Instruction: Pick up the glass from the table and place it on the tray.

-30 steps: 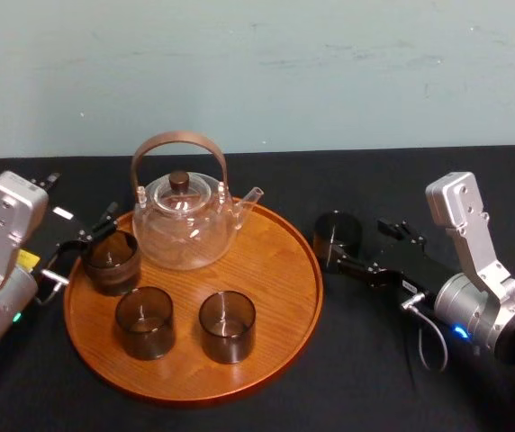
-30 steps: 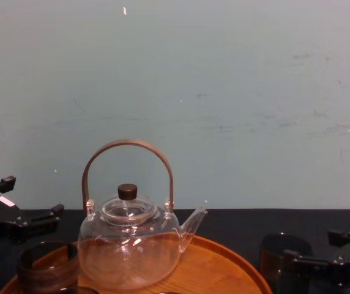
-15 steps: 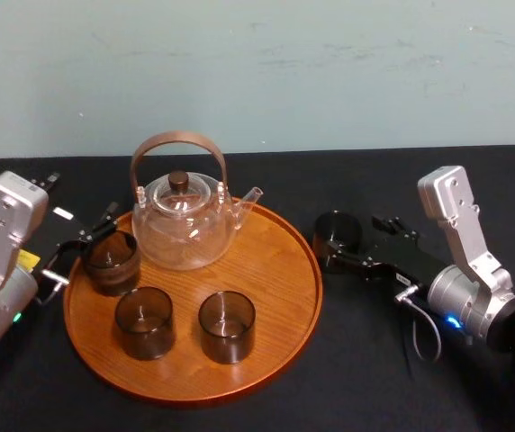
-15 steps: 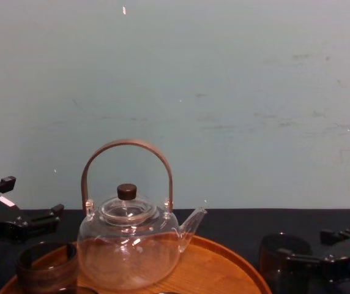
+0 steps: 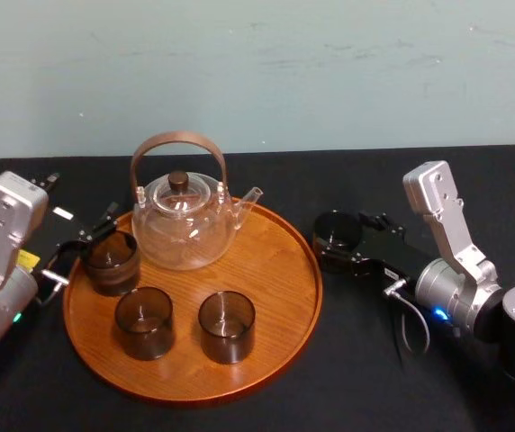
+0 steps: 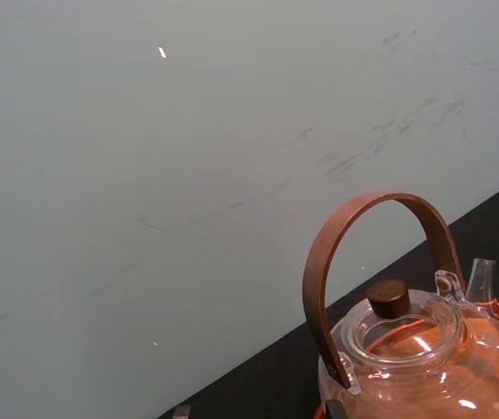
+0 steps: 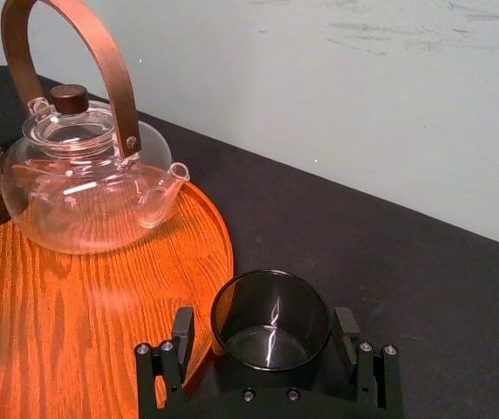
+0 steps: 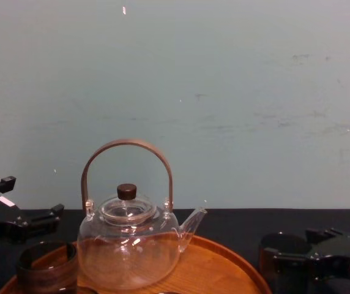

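Slid forward, right gripper (image 7: 264,319) now straddles the glass (image 7: 271,301) with fingers (image 7: 182,325) spread, just off the tray (image 7: 101,297); left gripper (image 5: 95,229) parked opposite.

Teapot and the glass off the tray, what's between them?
Bare tray wood, its rim, then a strip of black table, seen in the right wrist view.

Right tool (image 5: 336,243) outstretched — left tool (image 5: 86,241) idle

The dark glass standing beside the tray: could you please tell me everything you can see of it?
The glass is a short, straight-walled tumbler of smoky dark see-through material, empty and upright. It stands on the black table, close beside the right rim of the tray. The right gripper has its open fingers on either side of it; whether they touch it is unclear.
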